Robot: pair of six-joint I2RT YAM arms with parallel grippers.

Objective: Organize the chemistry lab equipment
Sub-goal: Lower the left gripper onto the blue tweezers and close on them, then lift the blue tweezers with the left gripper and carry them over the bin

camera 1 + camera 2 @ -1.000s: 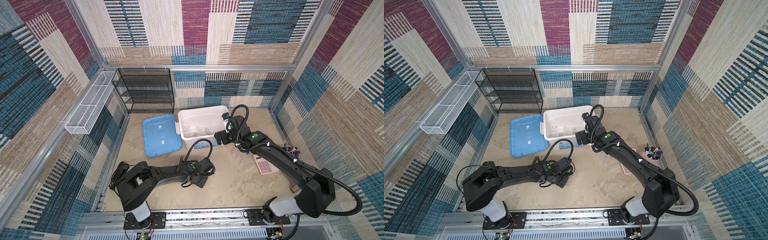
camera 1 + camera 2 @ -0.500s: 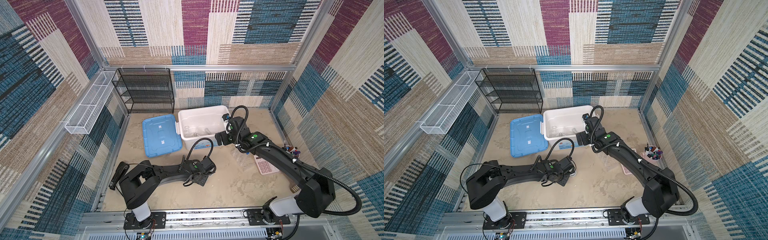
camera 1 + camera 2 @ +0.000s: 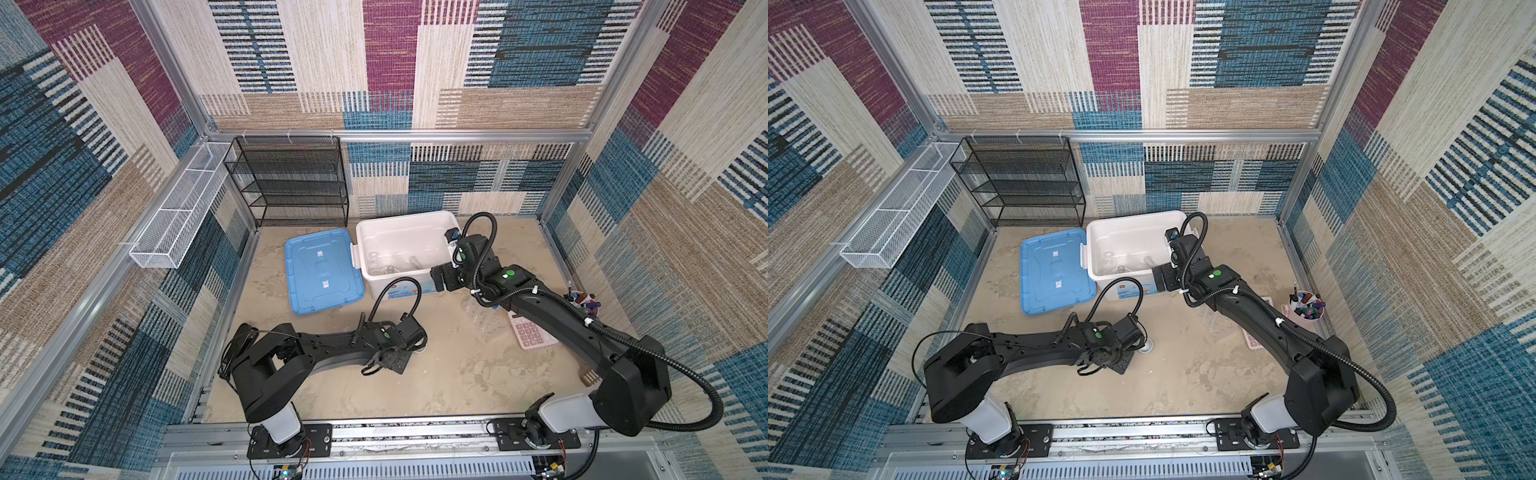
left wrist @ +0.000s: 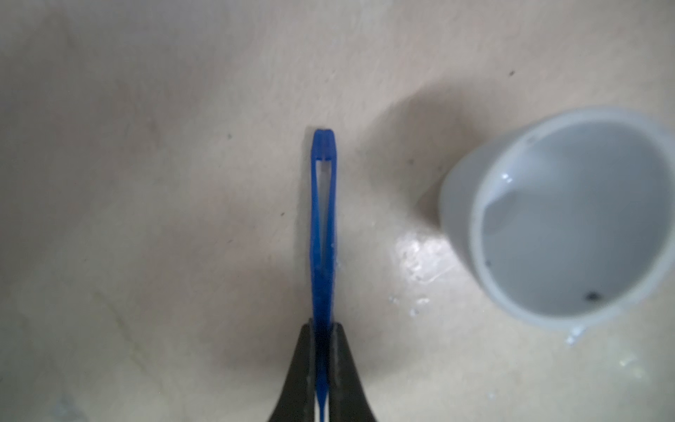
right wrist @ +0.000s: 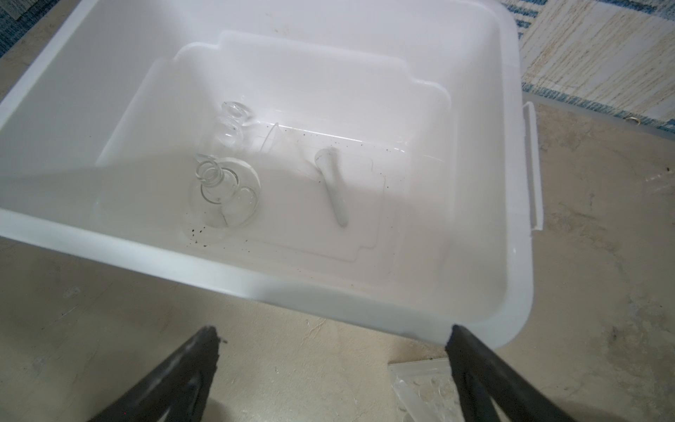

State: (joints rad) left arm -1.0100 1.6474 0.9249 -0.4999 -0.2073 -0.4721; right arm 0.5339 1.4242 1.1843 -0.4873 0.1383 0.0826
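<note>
Left gripper (image 4: 321,330): jaws pressed together, clamped on the tweezers (image 4: 323,219) near their pointed end. The blue legs run straight out ahead of the fingertips, and the joined end lies farthest from the jaws. They sit low over the tan table (image 4: 146,182); we cannot tell whether they touch it. The mortar (image 4: 569,223) stands upright off to one side of this gripper, near the tweezers but apart from them. It holds only a dark speck.

Right gripper (image 5: 332,343): jaws wide apart, nothing between them. We note it hanging just outside the near wall of the white bin (image 5: 365,303). Ahead of it, inside the bin, the flask (image 5: 222,193) sits on the floor. The pestle (image 5: 334,186) lies flat beside the flask, not touching it. A second clear glass piece (image 5: 233,124) sits farther in, behind the flask; we cannot tell what it is. A corner of the clear rack (image 5: 423,387) lies on the table just beside one finger, outside the bin.

Beyond the bin, on the side away from this gripper, the blue lid (image 3: 320,270) lies flat. The calculator (image 3: 532,332) and the cup of markers (image 3: 1306,309) sit back along the right arm.
</note>
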